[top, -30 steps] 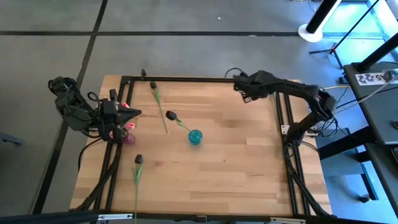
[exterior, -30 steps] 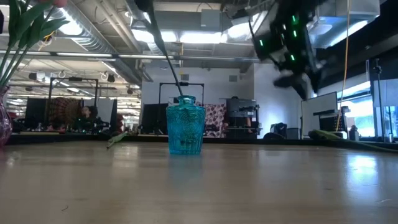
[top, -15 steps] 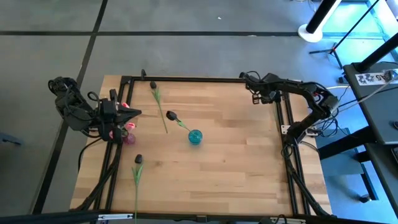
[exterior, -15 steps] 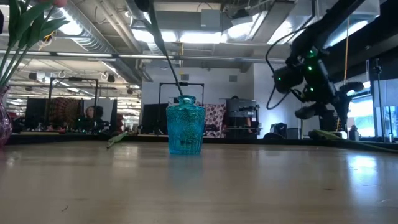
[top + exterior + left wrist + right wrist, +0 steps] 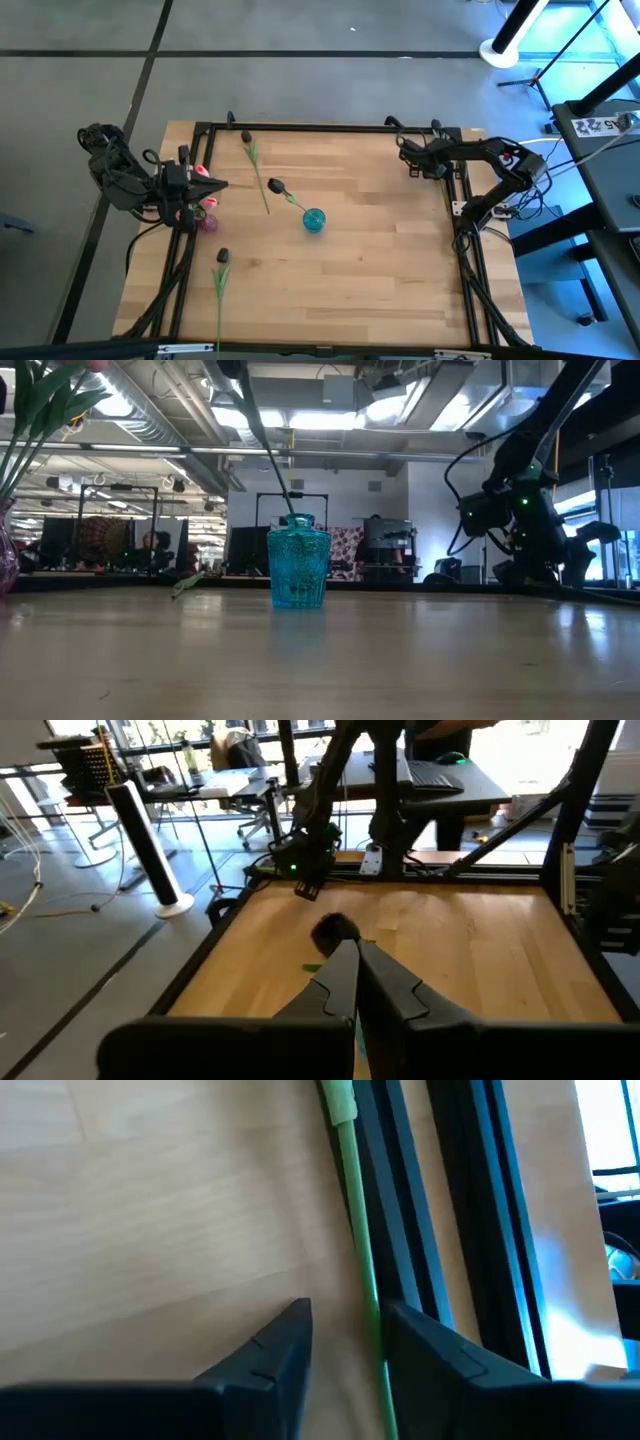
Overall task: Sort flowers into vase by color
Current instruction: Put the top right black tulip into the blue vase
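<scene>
Since the earlier frames, the right gripper (image 5: 407, 158) had moved a little further right near the table's far right corner and dropped close to the surface beside the black frame rail (image 5: 452, 190). Its fingers (image 5: 270, 1348) stood apart, with a thin green stem (image 5: 358, 1260) lying between them along the rail; whether they touched the stem could not be told, and the bud of that flower showed just beyond the gripper. The left gripper (image 5: 218, 183) hung at the table's left edge, fingers pressed together, high above the table near the pink vase (image 5: 208, 221), which was largely visible beside it. A teal vase (image 5: 314, 220) stood near the table's middle with one dark tulip (image 5: 277, 186) leaning out of it. Two further dark tulips lay on the wood: one (image 5: 247, 140) near the far edge, one (image 5: 222, 257) toward the near left, its stem cut off by the picture's lower border. In the low view, pink vase foliage (image 5: 40, 405) appeared only partly at the frame's left.
</scene>
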`<state>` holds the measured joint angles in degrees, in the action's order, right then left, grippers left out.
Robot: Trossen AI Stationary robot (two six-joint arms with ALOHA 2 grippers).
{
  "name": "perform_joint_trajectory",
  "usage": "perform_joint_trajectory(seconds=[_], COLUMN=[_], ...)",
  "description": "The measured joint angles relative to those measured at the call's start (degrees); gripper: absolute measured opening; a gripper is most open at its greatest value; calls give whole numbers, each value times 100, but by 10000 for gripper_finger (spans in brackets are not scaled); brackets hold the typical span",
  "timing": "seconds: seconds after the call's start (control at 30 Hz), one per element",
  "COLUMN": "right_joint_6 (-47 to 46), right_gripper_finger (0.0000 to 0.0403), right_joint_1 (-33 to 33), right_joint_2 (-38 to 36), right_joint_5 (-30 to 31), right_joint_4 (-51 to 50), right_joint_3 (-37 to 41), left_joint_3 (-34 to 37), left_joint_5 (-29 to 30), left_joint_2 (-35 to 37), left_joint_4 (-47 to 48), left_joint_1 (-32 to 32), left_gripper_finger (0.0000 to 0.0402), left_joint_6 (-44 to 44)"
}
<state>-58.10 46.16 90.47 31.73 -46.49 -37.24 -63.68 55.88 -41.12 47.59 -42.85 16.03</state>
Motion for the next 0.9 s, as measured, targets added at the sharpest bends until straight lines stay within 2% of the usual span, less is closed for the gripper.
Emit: perform_joint_trajectory(seconds=[0.17,0.43,0.5,0.6,0.73,0.9], right_joint_6=[-11,88,153,177,305,467], right_gripper_finger=[117,15,9,23,23,7], right_joint_1=[-18,-6,-6,-99,-593,-1773], right_joint_2=[1,16,16,16,-92,-443], right_joint_5=[155,292,288,186,57,-490], right_joint_4=[58,44,43,-32,-115,-108], right_joint_3=[99,121,118,49,-142,-442], left_joint_3=[0,0,0,0,0,0], left_joint_5=[-2,-7,-7,-7,-7,-7], left_joint_2=[0,0,0,0,0,0], left_joint_4=[17,42,40,40,40,39], left_joint_1=[0,0,0,0,0,0], left_gripper_finger=[0,0,0,0,0,0], left_joint_6=[0,44,52,86,96,98])
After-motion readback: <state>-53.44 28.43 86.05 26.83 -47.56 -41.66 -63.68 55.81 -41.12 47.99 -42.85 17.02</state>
